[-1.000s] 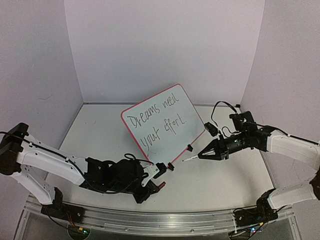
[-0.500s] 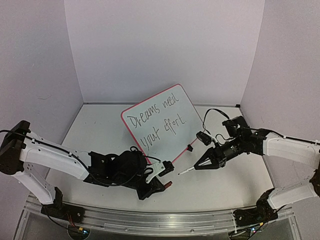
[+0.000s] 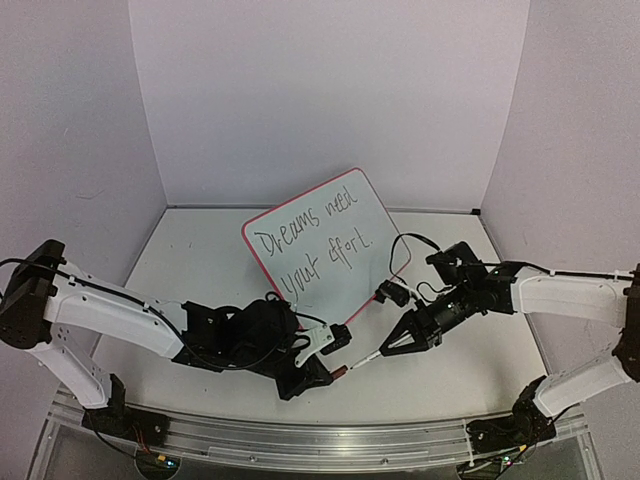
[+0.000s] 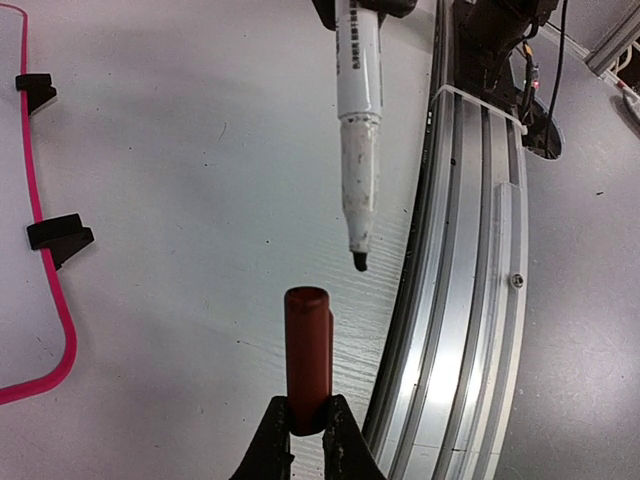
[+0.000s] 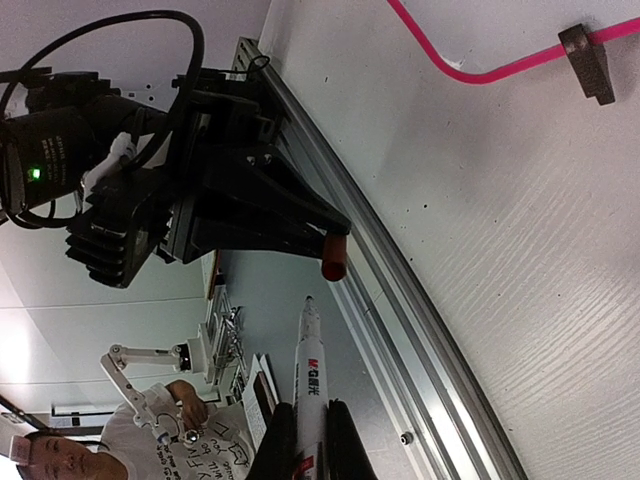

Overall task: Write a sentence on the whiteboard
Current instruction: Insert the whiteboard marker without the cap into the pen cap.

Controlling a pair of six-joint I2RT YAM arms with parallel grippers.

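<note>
The whiteboard (image 3: 325,245) is propped on a pale table (image 3: 200,260) (lilac walls (image 3: 330,90) around). A red cap (image 4: 308,350) is pinched by the left gripper (image 4: 308,425), a marker (image 5: 310,375) by the right gripper (image 5: 308,435).

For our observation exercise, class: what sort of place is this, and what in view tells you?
Probably a robotics lab test cell: a left arm and a right arm bolted to an aluminium rail, plain lilac walls boxing in the table, and a written-on whiteboard on it.
</note>
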